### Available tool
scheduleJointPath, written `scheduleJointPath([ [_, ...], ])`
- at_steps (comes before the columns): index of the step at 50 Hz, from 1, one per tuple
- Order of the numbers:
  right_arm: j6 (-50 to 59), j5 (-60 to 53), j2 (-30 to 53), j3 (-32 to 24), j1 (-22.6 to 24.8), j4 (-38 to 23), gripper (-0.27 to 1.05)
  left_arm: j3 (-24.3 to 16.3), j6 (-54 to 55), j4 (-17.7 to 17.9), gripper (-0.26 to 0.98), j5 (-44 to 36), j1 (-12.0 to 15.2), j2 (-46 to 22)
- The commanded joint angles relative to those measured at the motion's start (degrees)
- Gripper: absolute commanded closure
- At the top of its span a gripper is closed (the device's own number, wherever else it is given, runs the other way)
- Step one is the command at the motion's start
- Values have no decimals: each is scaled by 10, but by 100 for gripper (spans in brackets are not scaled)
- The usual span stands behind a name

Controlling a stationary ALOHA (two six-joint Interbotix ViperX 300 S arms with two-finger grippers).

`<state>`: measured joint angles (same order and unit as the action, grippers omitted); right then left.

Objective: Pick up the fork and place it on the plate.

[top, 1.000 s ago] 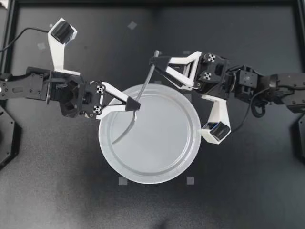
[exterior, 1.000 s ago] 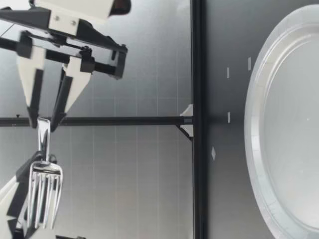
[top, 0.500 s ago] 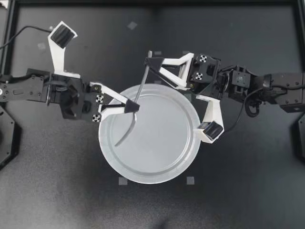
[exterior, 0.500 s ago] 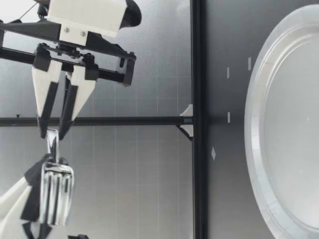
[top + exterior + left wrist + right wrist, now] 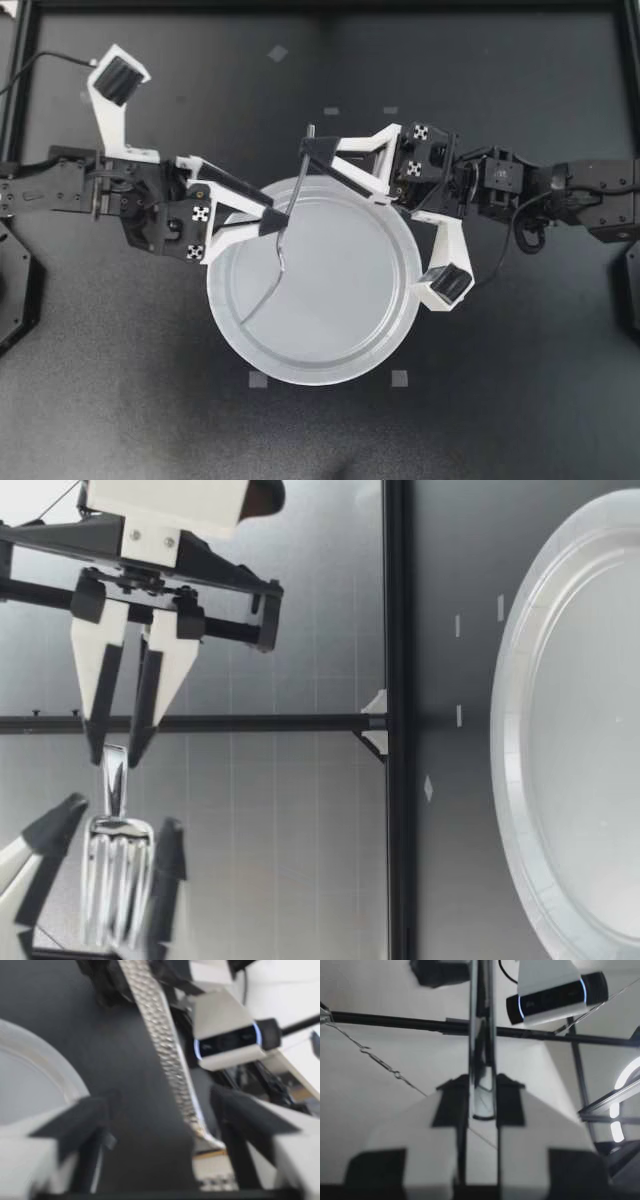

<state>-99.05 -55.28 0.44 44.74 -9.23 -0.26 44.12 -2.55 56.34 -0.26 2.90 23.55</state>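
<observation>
The right gripper is clamped on the handle end of a silver fork, holding it in the air above a white plate. The left gripper is spread wide. Its fingers flank the fork without touching it, and the tines extend past them.

fork glossy embossed metal | plate smooth, matt | table matt

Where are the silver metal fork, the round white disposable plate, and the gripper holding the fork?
silver metal fork point(image 5: 283, 255), top view, its curved shaft.
round white disposable plate point(image 5: 340, 300), top view, bare middle.
right gripper point(image 5: 312, 152), top view, between its fingertips.
</observation>
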Motion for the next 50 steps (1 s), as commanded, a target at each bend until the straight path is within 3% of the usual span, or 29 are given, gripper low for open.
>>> scheduleJointPath([
  [1,31,0,-18,-1,8,11,71,4,-17,-7,-9,-18,1,19],
  [8,127,64,-54,23,18,73,71,29,-105,-51,-8,-57,4,65],
  [15,236,248,-107,52,20,211,71,70,-257,-113,-8,-91,4,161],
  [22,303,470,-156,73,21,360,71,139,-361,-116,-8,-80,4,240],
  [26,330,528,-181,92,21,436,72,178,-361,-115,-8,-75,4,261],
  [30,354,529,-207,126,20,512,72,198,-360,-115,-8,-67,4,258],
  [36,374,541,-217,162,16,575,72,207,-367,-116,-8,-47,4,231],
  [50,461,660,-156,170,16,606,72,181,-381,-120,-8,-39,4,140],
])
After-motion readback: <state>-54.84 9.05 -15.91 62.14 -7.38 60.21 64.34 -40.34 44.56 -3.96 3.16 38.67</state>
